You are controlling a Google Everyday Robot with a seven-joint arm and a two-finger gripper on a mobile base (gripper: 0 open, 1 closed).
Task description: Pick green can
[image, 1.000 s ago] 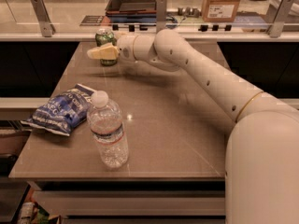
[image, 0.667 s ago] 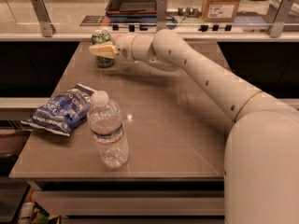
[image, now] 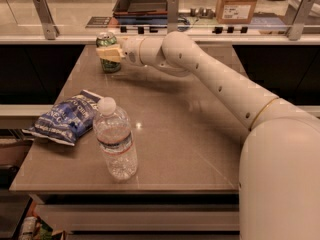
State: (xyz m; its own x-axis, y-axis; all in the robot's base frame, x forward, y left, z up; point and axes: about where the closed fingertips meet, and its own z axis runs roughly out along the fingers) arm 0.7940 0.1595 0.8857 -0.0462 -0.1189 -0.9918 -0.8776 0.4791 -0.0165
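The green can (image: pixel 106 40) stands upright at the far end of the worktop (image: pixel 190 134), well beyond the water bottle (image: pixel 116 141) and a little to its left, close to the worktop's back edge. Its silver top rim faces up, so its long axis is vertical, and its base looks to be resting on the surface.

The gripper (image: pixel 106 53) is right at the can, far beyond the bottle at the same back edge. It comes in level from the can's right side. The pale fingers (image: pixel 113 54) cross the can at mid-height. The near one lies flat against the can's front, and the other is hidden behind it. They read as pinching the can with no gap showing, the grip set across the can's upright axis. Given that, the next move is likely a straight lift, and it depends on the hold staying square to the can so it does not tip.

The single arm (image: pixel 215 84) reaches over the worktop from the front right, to the right of the bottle, passing well clear of it.

A crumpled blue chip bag (image: pixel 65 120) lies just left of the bottle, its edge at the bottle's shoulder. Both are well away from the can. The worktop is a smooth brown-grey slab with a slight sheen.

Far beyond the bottle, past the worktop's back edge, a counter carries a dark tray (image: pixel 142 1) and a cardboard box (image: pixel 239 3).
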